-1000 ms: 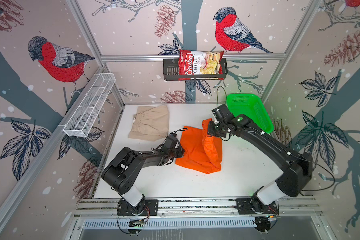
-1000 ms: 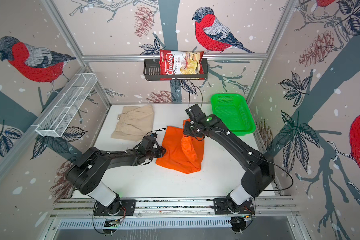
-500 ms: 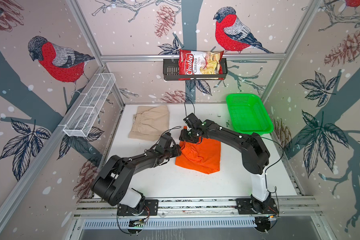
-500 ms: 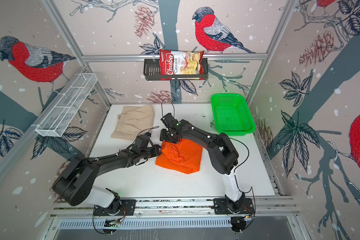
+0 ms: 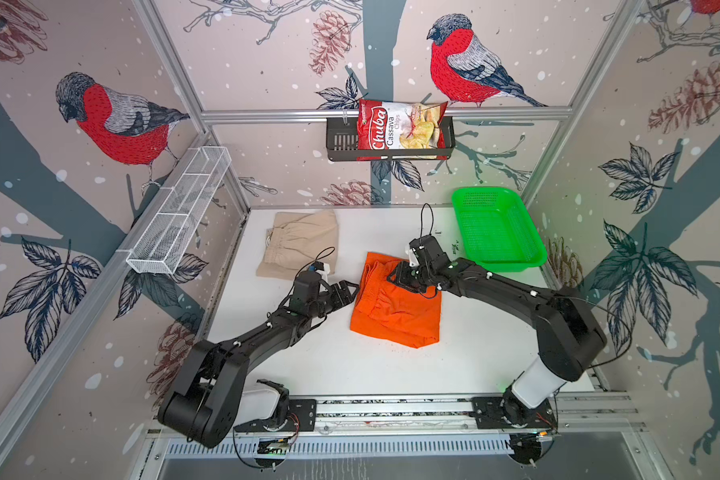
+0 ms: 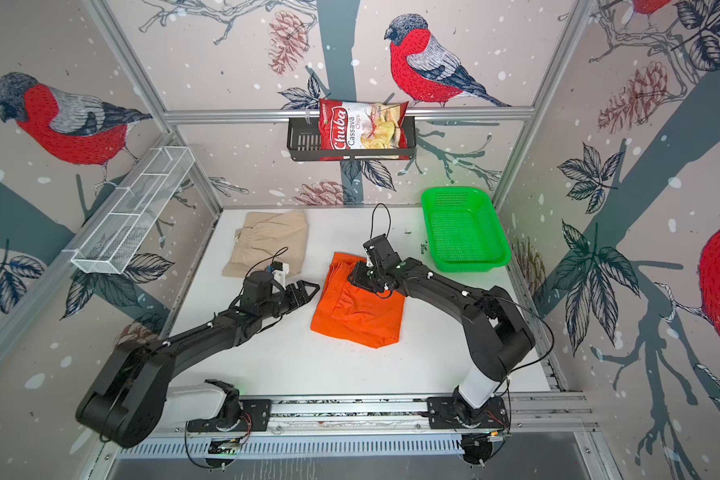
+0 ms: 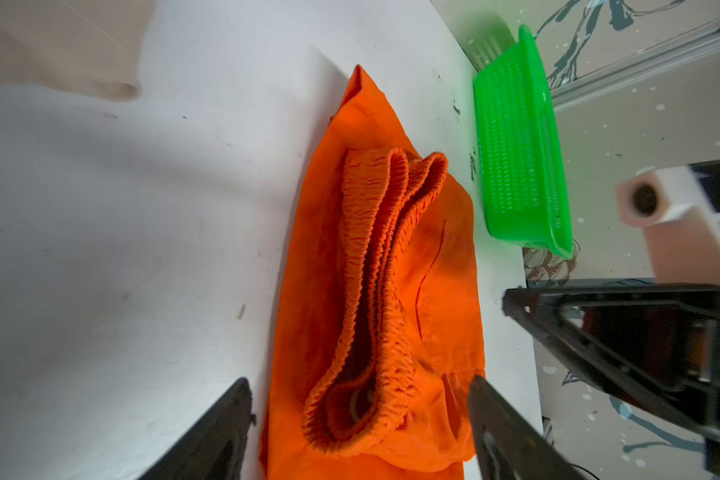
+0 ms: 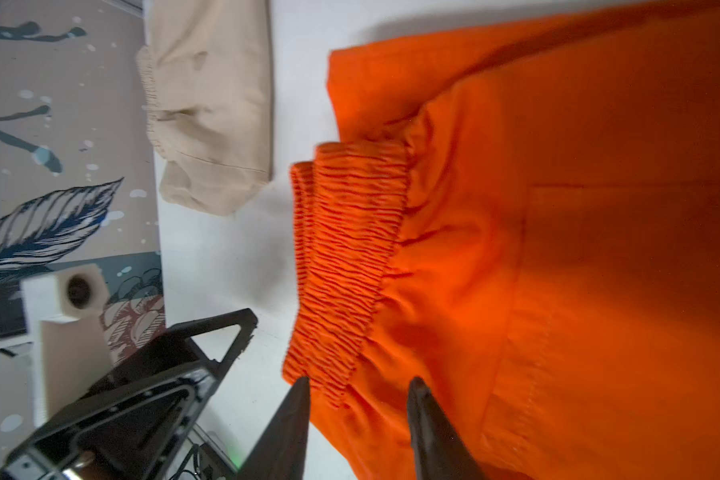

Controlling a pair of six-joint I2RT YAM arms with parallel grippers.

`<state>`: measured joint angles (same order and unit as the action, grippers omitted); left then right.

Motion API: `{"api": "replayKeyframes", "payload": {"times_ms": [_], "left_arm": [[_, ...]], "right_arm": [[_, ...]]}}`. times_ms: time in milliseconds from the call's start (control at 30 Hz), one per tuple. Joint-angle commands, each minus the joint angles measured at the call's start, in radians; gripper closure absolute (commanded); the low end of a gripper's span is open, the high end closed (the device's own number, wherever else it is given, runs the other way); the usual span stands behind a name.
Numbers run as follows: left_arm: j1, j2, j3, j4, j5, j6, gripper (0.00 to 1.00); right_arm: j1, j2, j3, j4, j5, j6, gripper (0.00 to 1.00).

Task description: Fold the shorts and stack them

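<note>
Change: orange shorts [image 5: 395, 309] now lie flat on the surface [image 5: 474, 353] — raised flap lowered.
Top views: fold judged incomplete; beige shorts [image 5: 300, 243] apart, far-left; stacking pending.
Left wrist: left pincer [image 7: 358, 380] released, facing waistband [image 7: 375, 270].
Right wrist: right pincer [image 8: 360, 382] part-spread over waistband; grip unconfirmed.
Next: grasp both waistband corners, keep folding in place.
Count: shorts — two; pincers, two.

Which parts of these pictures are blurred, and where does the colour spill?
Left wrist view: the right arm's camera is smeared, and the green basket casts a green glow on the wall behind it. Right wrist view: the orange shorts look slightly soft. Both top views: sharp.
</note>
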<state>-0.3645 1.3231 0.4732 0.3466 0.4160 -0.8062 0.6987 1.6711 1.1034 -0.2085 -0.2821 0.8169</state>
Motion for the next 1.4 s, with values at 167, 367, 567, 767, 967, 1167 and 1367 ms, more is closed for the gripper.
{"api": "replayKeyframes", "payload": {"times_ms": [167,367,567,767,967,1167,1367], "left_arm": [[0.001,0.184,0.033,0.143,0.135,0.001,0.18],[0.002,0.262,0.077,0.100,0.127,0.037,0.17],[0.001,0.330,0.091,0.072,0.113,0.055,0.18],[-0.013,0.399,0.094,0.129,0.137,0.031,0.21],[-0.092,0.457,0.131,0.191,0.159,-0.005,0.32],[-0.117,0.449,0.137,0.226,0.148,-0.031,0.73],[-0.112,0.374,0.277,-0.095,0.048,0.164,1.00]], "right_arm": [[0.029,0.176,0.030,0.230,-0.148,0.009,0.78],[0.032,0.287,0.028,0.182,-0.109,0.018,0.85],[0.043,0.327,-0.037,0.171,-0.061,0.006,0.87],[0.048,0.320,-0.075,0.204,-0.068,0.011,0.87],[0.045,0.324,-0.080,0.283,-0.092,0.024,0.88],[0.046,0.309,-0.084,0.313,-0.090,0.027,0.88],[0.039,0.160,-0.120,0.247,-0.016,0.000,0.74]]}}
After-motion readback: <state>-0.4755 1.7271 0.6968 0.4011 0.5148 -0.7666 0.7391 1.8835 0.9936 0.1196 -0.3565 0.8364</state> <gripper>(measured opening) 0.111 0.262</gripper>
